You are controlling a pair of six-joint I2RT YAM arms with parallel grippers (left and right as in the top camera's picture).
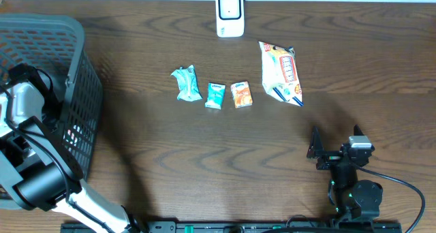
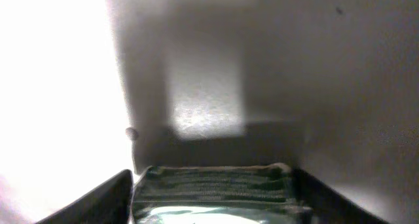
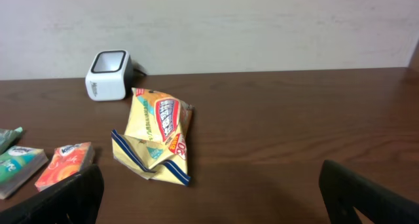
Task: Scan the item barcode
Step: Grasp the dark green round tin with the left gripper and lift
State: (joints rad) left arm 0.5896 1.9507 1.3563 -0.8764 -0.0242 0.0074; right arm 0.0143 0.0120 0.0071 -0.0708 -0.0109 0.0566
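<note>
Wooden table (image 1: 170,151) with white scanner (image 1: 230,13)

Scanner (image 1: 230,13) behind packet row (image 1: 215,95); snack bag (image 1: 281,73) right, basket (image 1: 76,90) left.

White scanner (image 3: 108,74), yellow snack bag (image 3: 157,135) (crumpled) beside it, orange packet (image 3: 65,164) nearer

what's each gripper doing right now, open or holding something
left gripper: jaws closing on a green packet
right gripper: jaws wide open, holding nothing
</note>
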